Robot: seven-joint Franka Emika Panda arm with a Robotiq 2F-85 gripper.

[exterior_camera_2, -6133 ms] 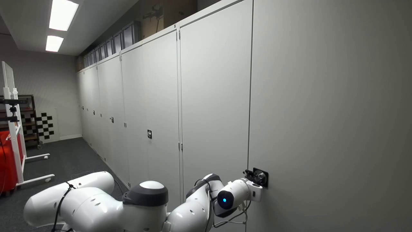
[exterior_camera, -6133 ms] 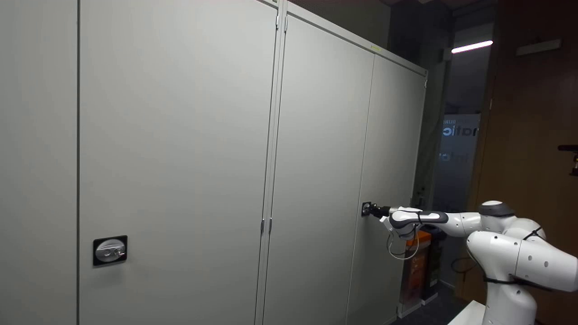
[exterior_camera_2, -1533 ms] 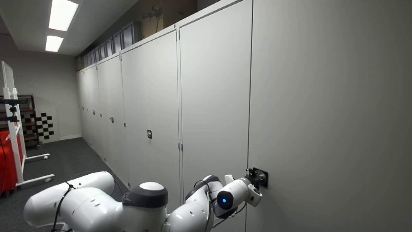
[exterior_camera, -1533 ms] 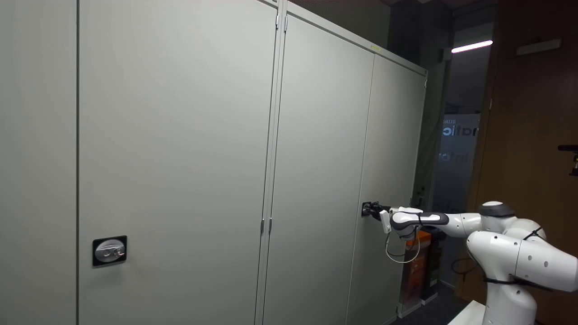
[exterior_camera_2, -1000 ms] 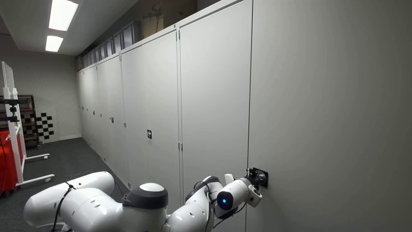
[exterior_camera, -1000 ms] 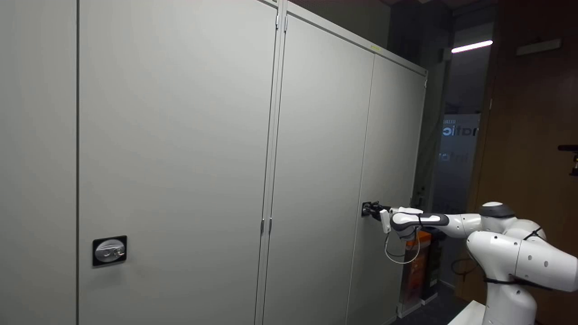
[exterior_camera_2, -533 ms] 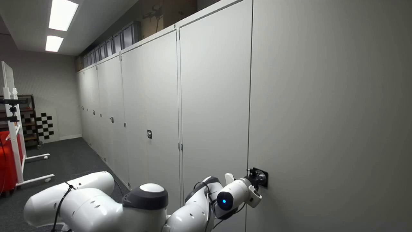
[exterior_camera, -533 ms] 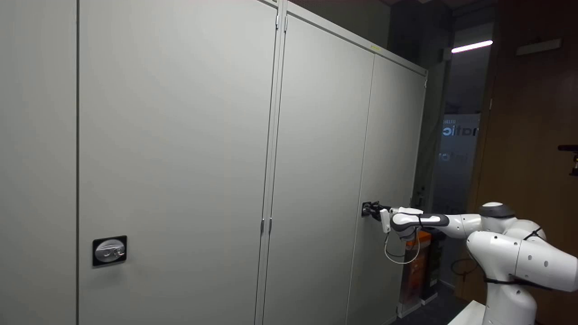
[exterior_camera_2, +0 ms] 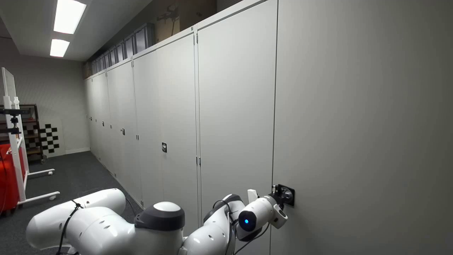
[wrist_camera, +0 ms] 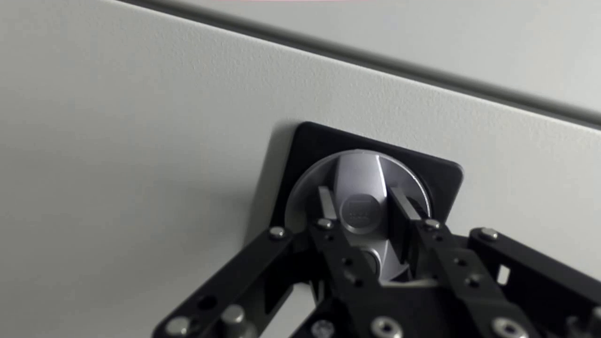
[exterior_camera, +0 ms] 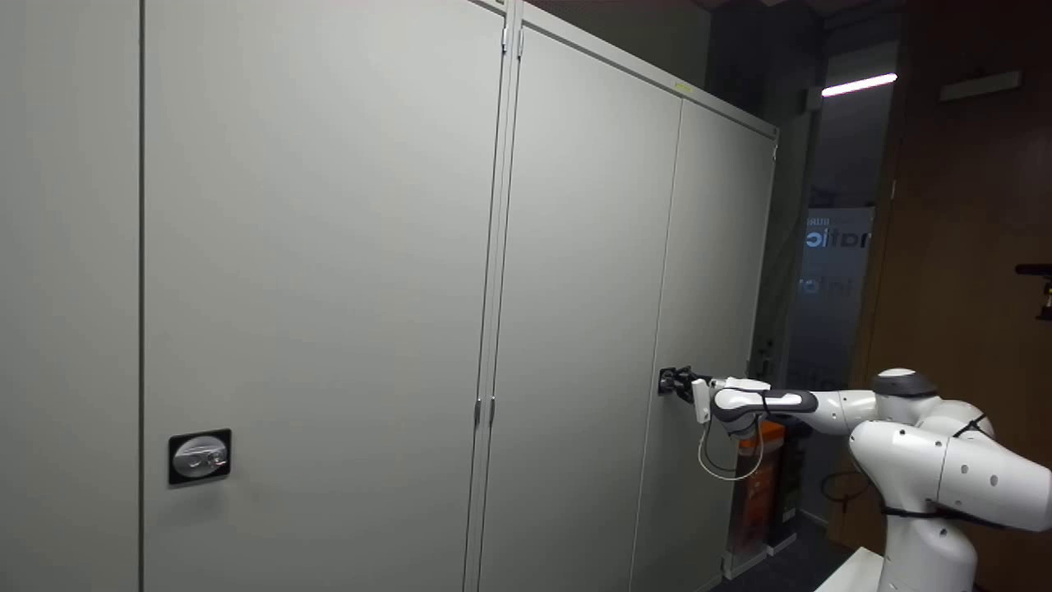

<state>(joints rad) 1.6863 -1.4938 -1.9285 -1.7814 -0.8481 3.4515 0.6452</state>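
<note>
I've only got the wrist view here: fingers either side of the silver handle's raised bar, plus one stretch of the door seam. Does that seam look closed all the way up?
Observer: Yes, in an exterior view the seam runs thin right up to the top of the cabinet.
Operator: Good. Is anything dangling behind the gripper that I can't see?
Observer: A cable hangs in a loop below the arm's wrist in an exterior view.
Operator: Noted. Anything else here that looks like the handle in my picture?
Observer: Yes, a matching handle sits on the neighbouring cabinet.
</note>
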